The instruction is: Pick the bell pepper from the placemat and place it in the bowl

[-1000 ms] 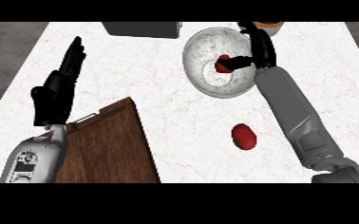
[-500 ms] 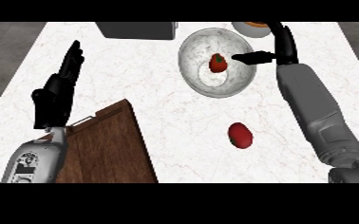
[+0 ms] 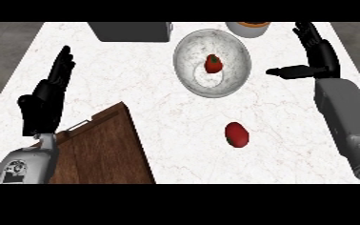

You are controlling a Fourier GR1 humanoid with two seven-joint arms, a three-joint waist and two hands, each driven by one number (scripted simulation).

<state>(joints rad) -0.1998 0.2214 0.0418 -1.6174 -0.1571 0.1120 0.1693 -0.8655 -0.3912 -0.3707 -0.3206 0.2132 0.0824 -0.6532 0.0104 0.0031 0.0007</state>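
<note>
We see the counter [image 3: 141,90] brightly and evenly lit. The bowl [image 3: 235,78] shows soft grey shading inside, and the red fruit [image 3: 237,134] on the counter darkens along its lower edge.

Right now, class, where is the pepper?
Head view, upper centre: the pepper lies inside the bowl, left of the open right hand.

The small red bell pepper [image 3: 214,65], with a green stem at its top, lies near the middle of the pale, marbled round bowl [image 3: 188,57], in the frame's upper centre.
</note>
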